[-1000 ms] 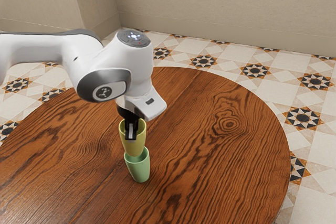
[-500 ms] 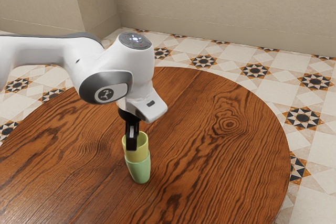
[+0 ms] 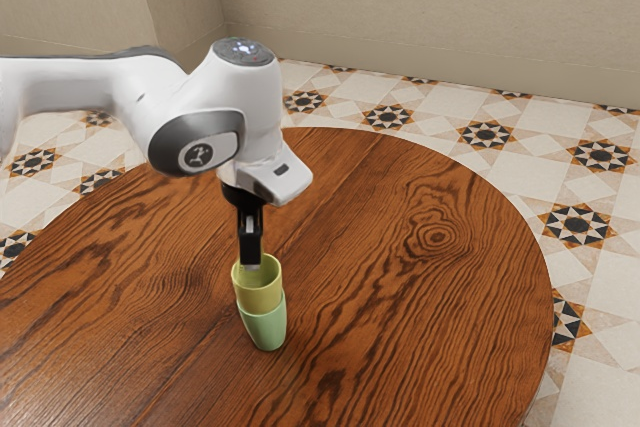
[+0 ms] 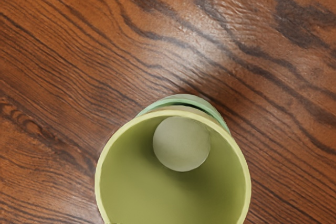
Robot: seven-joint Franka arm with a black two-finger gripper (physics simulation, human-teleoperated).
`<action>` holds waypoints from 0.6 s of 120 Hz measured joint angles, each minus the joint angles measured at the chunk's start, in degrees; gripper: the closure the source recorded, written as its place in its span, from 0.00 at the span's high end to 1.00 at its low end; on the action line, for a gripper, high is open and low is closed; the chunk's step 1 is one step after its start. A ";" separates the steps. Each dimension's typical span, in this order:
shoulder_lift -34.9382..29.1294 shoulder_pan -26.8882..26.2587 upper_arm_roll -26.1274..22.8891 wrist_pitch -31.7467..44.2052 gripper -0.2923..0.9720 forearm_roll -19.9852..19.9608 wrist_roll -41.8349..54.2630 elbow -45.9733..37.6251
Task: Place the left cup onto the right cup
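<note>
Neatly nested — yellow-green cup point(image 3: 257, 288) (pale round base) upright in green cup point(image 3: 266, 328).

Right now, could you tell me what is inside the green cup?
The yellow cup stands nested in the green cup; its lower part is hidden by the green wall.

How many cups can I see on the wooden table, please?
2. The yellow-green cup sits nested inside the green cup, which stands upright on the table, left of the middle in the exterior view. None seems hidden.
</note>
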 joint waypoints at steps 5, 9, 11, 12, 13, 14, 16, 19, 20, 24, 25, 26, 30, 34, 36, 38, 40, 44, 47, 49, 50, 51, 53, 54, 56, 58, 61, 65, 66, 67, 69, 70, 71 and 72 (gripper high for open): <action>0.55 0.83 0.00 -0.06 0.76 -0.58 0.63 1.26; 0.90 1.25 0.00 -0.23 0.76 -0.92 1.13 2.28; 1.06 1.43 0.00 -0.32 0.76 -1.07 1.38 2.80; 1.15 1.51 0.00 -0.37 0.76 -1.15 1.50 3.06; 1.23 1.59 0.00 -0.42 0.76 -1.22 1.62 3.28; 1.33 1.67 0.00 -0.50 0.76 -1.30 1.75 3.59; 1.50 1.81 0.00 -0.65 0.76 -1.45 1.99 4.09; 1.74 1.96 0.03 -0.94 0.76 -1.70 2.34 4.92; 1.84 2.01 0.04 -1.07 0.76 -1.79 2.46 5.27; 2.28 2.18 0.06 -1.64 0.76 -2.12 2.96 6.62; 2.40 2.23 0.07 -1.78 0.76 -2.19 3.09 6.96; 2.56 2.28 0.07 -1.96 0.76 -2.28 3.23 7.51; 3.06 2.49 0.08 -2.62 0.76 -2.57 3.75 9.20; 3.49 2.70 0.09 -3.37 0.77 -2.79 4.24 10.76; 3.65 2.80 0.09 -3.76 0.77 -2.89 4.48 11.47; 3.81 2.89 0.10 -4.16 0.77 -2.97 4.72 12.23; 3.95 2.97 0.12 -4.55 0.77 -3.05 4.97 12.94; 4.28 3.12 0.18 -5.31 0.77 -3.32 5.48 14.34; 4.56 3.27 0.21 -5.89 0.77 -3.67 5.89 15.49; 4.71 3.36 0.23 -6.25 0.77 -3.91 6.17 16.10; 4.82 3.42 0.23 -6.45 0.77 -4.03 6.31 16.50; 4.91 3.47 0.24 -6.64 0.77 -4.15 6.44 16.84; 5.06 3.58 0.25 -7.00 0.77 -4.36 6.70 17.40; 5.14 3.63 0.25 -7.20 0.77 -4.45 6.83 17.78; 5.29 3.73 0.25 -7.61 0.77 -4.62 7.09 18.51; 5.45 3.84 0.26 -8.04 0.77 -4.74 7.33 19.26; 5.65 3.99 0.26 -8.66 0.77 -4.87 7.69 20.18; 5.95 4.21 0.26 -9.51 0.77 -4.98 8.14 21.41; 6.02 4.26 0.26 -9.71 0.77 -5.00 8.25 21.68; 6.08 4.31 0.26 -9.90 0.77 -5.01 8.36 21.92; 6.18 4.42 0.27 -10.27 0.77 -5.03 8.57 22.34; 6.23 4.46 0.28 -10.46 0.77 -5.05 8.68 22.54; 6.27 4.50 0.29 -10.63 0.77 -5.07 8.78 22.71; 6.31 4.55 0.30 -10.80 0.77 -5.08 8.88 22.86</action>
